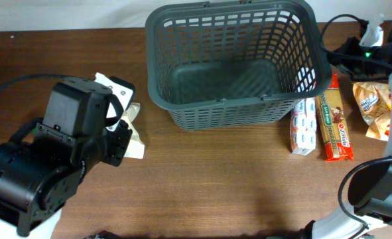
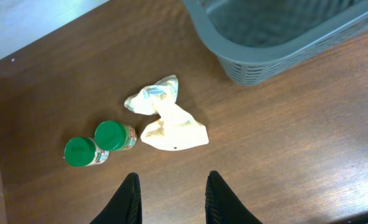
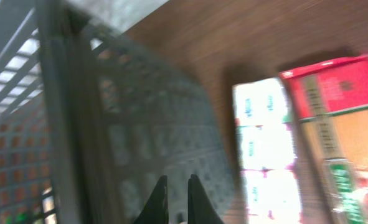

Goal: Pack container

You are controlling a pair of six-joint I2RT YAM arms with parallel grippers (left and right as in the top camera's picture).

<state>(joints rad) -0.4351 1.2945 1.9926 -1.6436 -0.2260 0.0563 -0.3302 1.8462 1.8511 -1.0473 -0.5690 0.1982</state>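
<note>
Left gripper [image 2: 171,200] hovers slightly open, empty, above the cream pouch [image 2: 171,129] left of the container [image 1: 235,113], likely lining up a pick. Right gripper [image 3: 176,200] sits closed beside its wall.

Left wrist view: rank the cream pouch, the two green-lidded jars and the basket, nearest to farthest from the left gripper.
1. Cream pouch, dead ahead of the left gripper, and green-lidded jars, frame left: too close to call.
2. Basket, upper right, farthest.
</note>
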